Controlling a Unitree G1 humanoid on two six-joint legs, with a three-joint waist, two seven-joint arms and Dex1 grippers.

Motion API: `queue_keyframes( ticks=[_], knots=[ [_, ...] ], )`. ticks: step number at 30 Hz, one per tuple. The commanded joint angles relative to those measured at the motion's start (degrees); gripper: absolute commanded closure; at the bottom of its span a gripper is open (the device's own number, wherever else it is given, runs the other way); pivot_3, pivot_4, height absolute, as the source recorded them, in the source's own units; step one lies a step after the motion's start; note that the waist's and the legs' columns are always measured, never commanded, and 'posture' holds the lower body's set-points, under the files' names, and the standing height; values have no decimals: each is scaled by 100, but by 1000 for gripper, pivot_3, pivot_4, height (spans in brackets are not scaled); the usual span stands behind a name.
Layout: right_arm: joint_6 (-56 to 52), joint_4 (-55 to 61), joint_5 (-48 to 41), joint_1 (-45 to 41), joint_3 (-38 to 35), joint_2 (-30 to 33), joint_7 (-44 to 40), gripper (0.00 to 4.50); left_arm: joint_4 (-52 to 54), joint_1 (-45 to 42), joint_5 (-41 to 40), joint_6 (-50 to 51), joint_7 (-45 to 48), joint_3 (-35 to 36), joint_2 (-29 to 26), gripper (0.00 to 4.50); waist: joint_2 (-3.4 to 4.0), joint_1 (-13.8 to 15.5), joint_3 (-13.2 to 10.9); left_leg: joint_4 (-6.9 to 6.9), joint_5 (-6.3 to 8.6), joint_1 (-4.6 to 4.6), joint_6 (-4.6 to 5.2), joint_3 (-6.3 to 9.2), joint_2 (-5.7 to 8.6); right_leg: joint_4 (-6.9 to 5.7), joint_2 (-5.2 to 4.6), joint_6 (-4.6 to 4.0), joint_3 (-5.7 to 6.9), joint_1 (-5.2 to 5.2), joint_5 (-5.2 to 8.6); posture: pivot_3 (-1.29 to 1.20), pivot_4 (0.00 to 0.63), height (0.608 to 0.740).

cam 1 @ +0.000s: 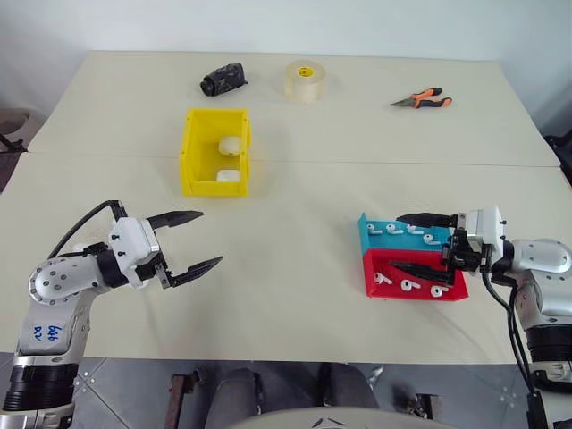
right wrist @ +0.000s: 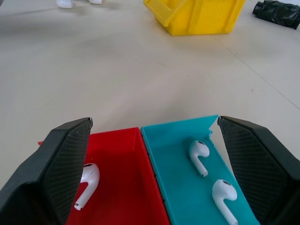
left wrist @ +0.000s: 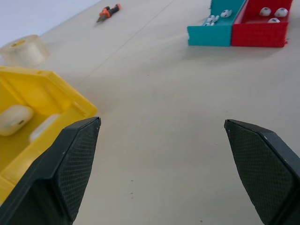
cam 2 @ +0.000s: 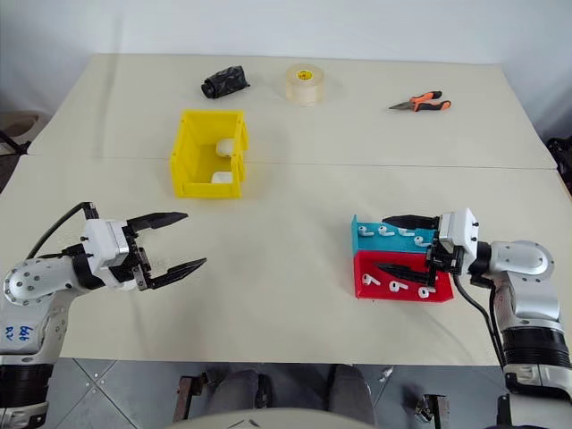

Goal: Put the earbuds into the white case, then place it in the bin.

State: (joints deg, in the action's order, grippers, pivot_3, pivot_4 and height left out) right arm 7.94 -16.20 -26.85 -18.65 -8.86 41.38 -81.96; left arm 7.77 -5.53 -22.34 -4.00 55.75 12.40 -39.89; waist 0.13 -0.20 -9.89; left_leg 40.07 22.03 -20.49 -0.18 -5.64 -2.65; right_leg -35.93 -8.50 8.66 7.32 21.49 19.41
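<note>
Right wrist view, glossy white earbuds (right wrist: 199, 156), short stems

Your left tool (cam 1: 189, 242) points inward toward the right with its fingers spread wide; your right tool (cam 1: 413, 242) points left, its fingers also wide apart.

Two cream tables (cam 1: 295, 295) pushed together, pale wall (cam 1: 268, 22) behind, grey floor (cam 1: 125, 393)
</note>
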Motion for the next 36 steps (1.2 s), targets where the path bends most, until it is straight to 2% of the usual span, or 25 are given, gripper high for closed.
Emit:
queue_keyframes(
  ticks=[1, 6, 10, 14, 17, 21, 25, 29, 31, 34, 36],
  knots=[
    [109, 19, -42, -59, -49, -68, 12, 0, 26, 0, 160, -220, -312, 179, 79, 8, 0, 7, 0, 0, 0, 0, 0, 0, 0, 0, 0, 0, 0, 0, 0, 0, 150, 740],
    [124, 159, -10, -204, 135, -344, 52, 0, 520, 473, 64, 301, -1047, 672, 193, 8, 0, -22, 0, -1, 0, 0, 0, 3, -1, -2, 0, 0, 1, 1, 0, 0, 150, 740],
    [148, 448, -109, -336, 324, -700, 68, 0, 1273, 1536, 49, 760, -1893, 1524, 545, 8, -3, -90, -2, -4, 0, 1, 0, 18, -5, -1, 0, 0, 0, 2, 0, 0, 150, 740],
    [121, 770, -262, -356, 384, -1030, 157, 0, 1919, 2625, -51, 1198, -2439, 2081, 1060, 8, -4, -122, -3, -3, 0, 1, 0, 31, -7, 0, 0, 0, 1, 0, 0, 0, 150, 740],
    [-51, 1078, -594, -248, 365, -1154, 7, 0, 2321, 3176, -213, 1622, -2838, 2300, 1440, 8, -10, -50, -5, -2, 1, 0, 1, 34, -5, 1, -4, 0, 0, -2, 0, 0, 150, 740],
    [-123, 1105, -632, -248, 371, -1158, -4, 0, 2708, 3481, -344, 2202, -3226, 2397, 1630, 8, -17, 71, -4, 7, 2, 1, 3, 35, -5, 3, -4, 0, -2, -10, 0, 0, 150, 740],
    [-243, 1140, -555, -239, 376, -1111, 126, 0, 3279, 3384, -859, 3637, -3673, 2495, 1287, 8, -17, 77, -4, 5, 2, 4, 4, 35, -4, 5, -4, -1, -9, -9, 0, 0, 150, 740],
    [-362, 1191, -518, -234, 390, -1065, 182, 0, 3683, 2898, -1511, 5566, -4121, 2790, 387, 8, -17, 78, -3, 4, 2, 5, 3, 36, -5, 3, -3, -1, -12, -7, 0, 0, 150, 740],
    [-416, 1220, -521, -236, 392, -1050, 198, 0, 3789, 2538, -1777, 6794, -4368, 3000, -142, 8, -17, 69, -4, 3, 2, 7, 3, 40, -4, 3, -3, -1, -17, -7, 0, 0, 150, 740],
    [-503, 1289, -526, -238, 409, -1063, 252, 0, 3724, 1399, -2081, 9056, -4515, 3235, -707, 8, -16, 37, -4, -1, 2, 9, 3, 42, -4, 2, 0, -1, -19, -5, 0, 0, 150, 740],
    [-550, 1382, -519, -217, 450, -1105, 325, 0, 3428, 1031, -2322, 9603, -4739, 3117, -1016, 8, -16, 12, -4, -3, 2, 11, 3, 41, -3, -1, 2, -1, -20, -5, 0, 0, 150, 740]
  ],
)
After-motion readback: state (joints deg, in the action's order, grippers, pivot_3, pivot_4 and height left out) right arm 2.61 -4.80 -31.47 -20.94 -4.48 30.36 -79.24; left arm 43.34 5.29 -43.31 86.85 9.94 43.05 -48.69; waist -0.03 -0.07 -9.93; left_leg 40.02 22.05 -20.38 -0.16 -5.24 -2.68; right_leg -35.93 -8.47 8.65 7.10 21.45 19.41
